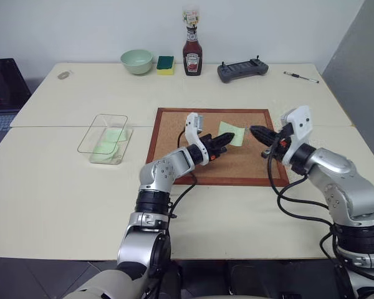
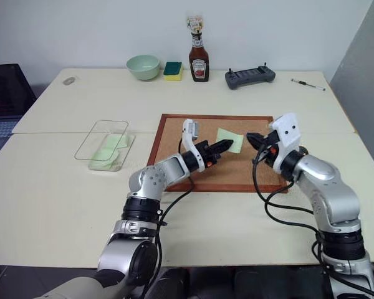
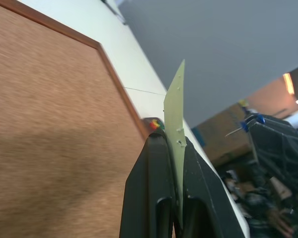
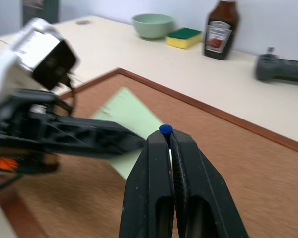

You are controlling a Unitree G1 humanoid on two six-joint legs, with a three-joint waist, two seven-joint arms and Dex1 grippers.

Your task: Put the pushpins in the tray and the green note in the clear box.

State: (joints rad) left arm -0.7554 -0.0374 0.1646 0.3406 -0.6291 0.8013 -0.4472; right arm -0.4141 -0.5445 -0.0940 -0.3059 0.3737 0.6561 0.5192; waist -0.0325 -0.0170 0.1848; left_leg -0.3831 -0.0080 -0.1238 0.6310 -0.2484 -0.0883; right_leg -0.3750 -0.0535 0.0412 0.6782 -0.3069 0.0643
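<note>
Left gripper [image 1: 225,141] is clamped on one edge of the green note [image 1: 232,133], holding it above the corkboard [image 1: 174,134]. In the left wrist view the note [image 3: 175,106] stands edge-on between the closed fingers, with small pin holes visible.

Right gripper [image 1: 254,131] is closed on a pushpin; its dark blue head [image 4: 166,130] sits at the fingertips in the right wrist view.

The two grippers are near each other over the board, not touching.

The clear box [image 1: 97,133] rests on the counter [image 1: 62,187] left of the corkboard and contains pale green slips.
</note>
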